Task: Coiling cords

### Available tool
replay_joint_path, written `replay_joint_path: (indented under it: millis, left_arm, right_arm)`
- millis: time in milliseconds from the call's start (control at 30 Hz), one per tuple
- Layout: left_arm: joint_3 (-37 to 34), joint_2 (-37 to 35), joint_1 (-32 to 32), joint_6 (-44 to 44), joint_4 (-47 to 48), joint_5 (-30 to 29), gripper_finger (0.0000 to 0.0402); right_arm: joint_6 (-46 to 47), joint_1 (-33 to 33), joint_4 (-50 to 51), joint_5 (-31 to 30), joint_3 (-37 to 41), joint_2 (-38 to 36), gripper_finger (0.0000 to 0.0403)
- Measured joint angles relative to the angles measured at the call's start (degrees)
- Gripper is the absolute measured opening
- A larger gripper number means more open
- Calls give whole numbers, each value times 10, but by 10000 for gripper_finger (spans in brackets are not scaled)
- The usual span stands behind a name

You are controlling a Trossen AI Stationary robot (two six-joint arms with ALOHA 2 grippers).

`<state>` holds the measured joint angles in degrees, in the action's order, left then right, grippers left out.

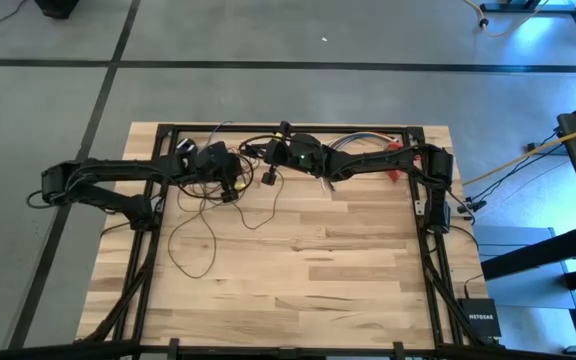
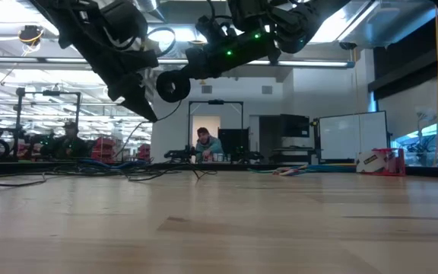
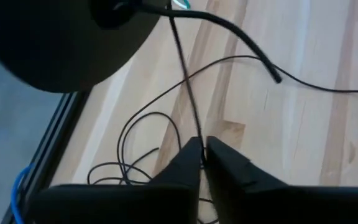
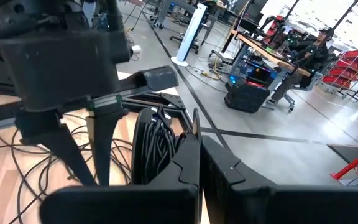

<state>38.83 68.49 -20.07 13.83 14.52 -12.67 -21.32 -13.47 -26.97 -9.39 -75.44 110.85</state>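
Seen from above, a wooden table is carrying the cords, thin dark wire lying in loose loops near the far left corner and trailing toward the table's middle. One loop is stretching lengthwise from the far edge toward the near edge. The left gripper is hanging over these loops near the far edge, its fingers pressed together on a single strand that is running straight away from the fingertips. The right gripper is hovering just beside it at the far edge, fingers together, and a small black round spool of coiled cord is held at its fingertips.
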Motion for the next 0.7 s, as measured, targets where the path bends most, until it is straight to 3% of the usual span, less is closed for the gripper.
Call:
replay_joint_path:
  millis: [700]
  left_arm:
    - [-19, -22, -30, 17, -19, -15, 1]
  right_arm:
    - [-13, 23, 7, 3, 0, -24, 5]
